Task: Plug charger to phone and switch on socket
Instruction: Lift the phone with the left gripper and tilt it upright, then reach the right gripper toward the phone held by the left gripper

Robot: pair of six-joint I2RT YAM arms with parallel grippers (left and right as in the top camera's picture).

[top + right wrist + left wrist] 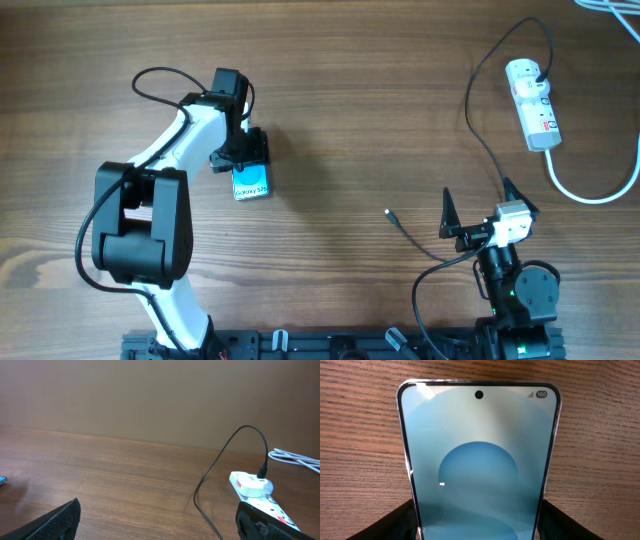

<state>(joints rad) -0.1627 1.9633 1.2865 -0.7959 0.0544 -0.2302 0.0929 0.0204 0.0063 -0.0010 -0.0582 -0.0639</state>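
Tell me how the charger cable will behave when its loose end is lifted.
Probably floppy: the charger cable lies in loose curves, so it should droop and trail. Likely light, being thin. Its far end is plugged into the socket, so a hard pull may drag that.

On the phone [479, 460], seen close in the left wrist view, at the top right corner of the screen: the number "100" in pale figures inside a dark rounded badge, and just left of it a small sign of rising signal bars. In the overhead view, on the part of the screen that shows, dark lettering on a blue ground, lying sideways and very small; reads as "Galaxy S25", only just. On the power strip [533, 118], small red marks beside the switches, too small to make out as letters or numbers, both overhead and in the right wrist view.
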